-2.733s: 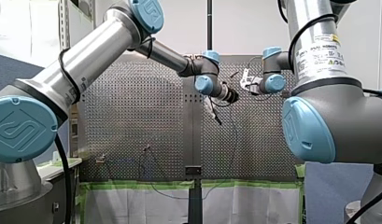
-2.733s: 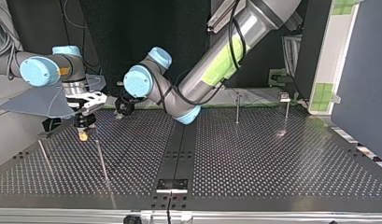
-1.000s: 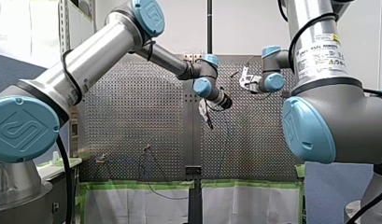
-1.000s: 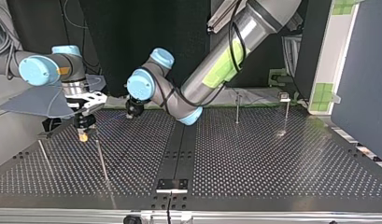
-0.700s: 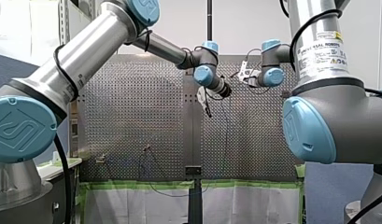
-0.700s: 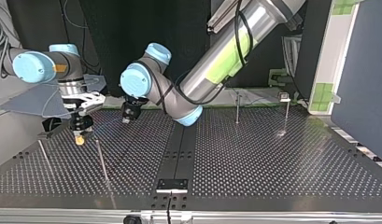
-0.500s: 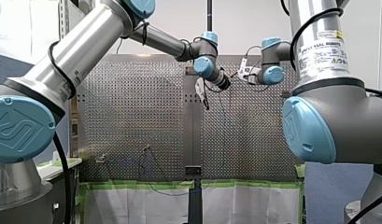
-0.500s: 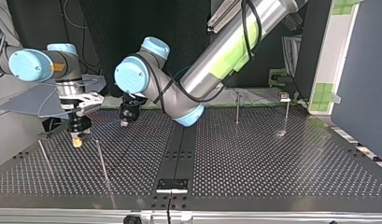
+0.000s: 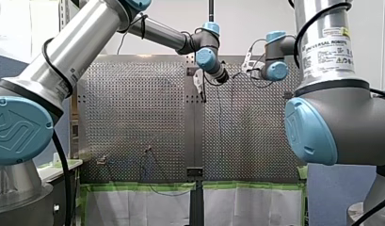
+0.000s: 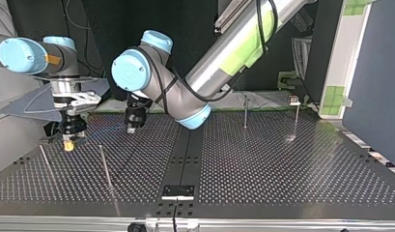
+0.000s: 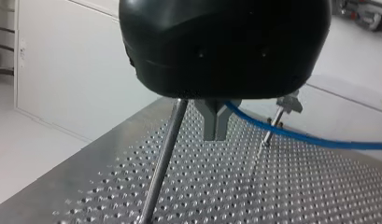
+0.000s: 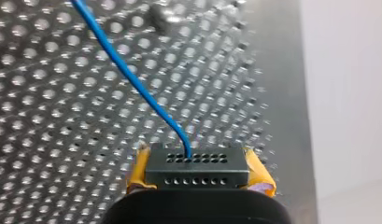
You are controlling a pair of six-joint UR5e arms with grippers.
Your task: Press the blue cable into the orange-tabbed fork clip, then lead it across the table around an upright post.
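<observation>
The blue cable (image 11: pixel 310 138) runs off sideways from the fingers of my left gripper (image 11: pixel 215 134), which is shut on it. That black gripper (image 10: pixel 131 128) hangs low over the perforated table's far side, left of the middle in the top view. The cable (image 12: pixel 132 79) ends in a black perforated block (image 12: pixel 197 169). My right gripper (image 12: pixel 198 171) is shut on this block between its yellow pads. In the top view the right gripper (image 10: pixel 68 144) stands at the left, near the table. An upright post (image 11: pixel 163 158) stands just ahead of my left gripper.
Two thin rods (image 10: pixel 105 166) (image 10: pixel 45 162) lean up at the top view's left. At its right stand a post (image 10: pixel 245 111) and a post with a clip on top (image 10: pixel 295 101). That clip-topped post (image 11: pixel 275 119) lies beyond the left gripper. A black bracket (image 10: pixel 177 191) sits at the near edge.
In the top view the right gripper has shifted left and both grippers have come a little nearer the camera. In the front view both have moved up, the left one also leftward, with the cable following.
</observation>
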